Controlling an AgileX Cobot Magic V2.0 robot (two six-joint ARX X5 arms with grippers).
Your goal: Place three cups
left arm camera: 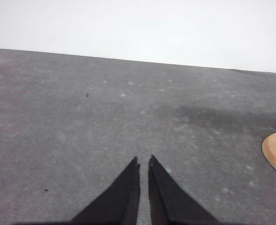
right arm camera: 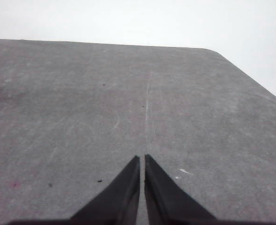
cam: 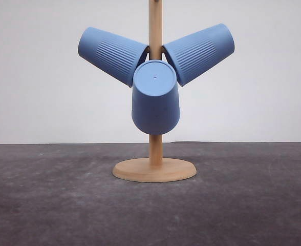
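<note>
All three cups [cam: 155, 97] hang mouth-first on the stand [cam: 154, 169], pegs propping them. Left end effector [left arm camera: 144, 161] and right end effector [right arm camera: 142, 159] are closed, empty, above the desk [cam: 48, 195]

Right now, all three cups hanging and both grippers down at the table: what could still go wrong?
1. The front cup hangs tilted toward the camera with its base facing out; a bump to the wooden stand could slide it off its peg.
2. The left cup and right cup crowd close around the post, so knocking one may disturb the others.
3. The left gripper sits near the stand's base; a careless sweep could clip it. The right gripper looks farther off.
</note>
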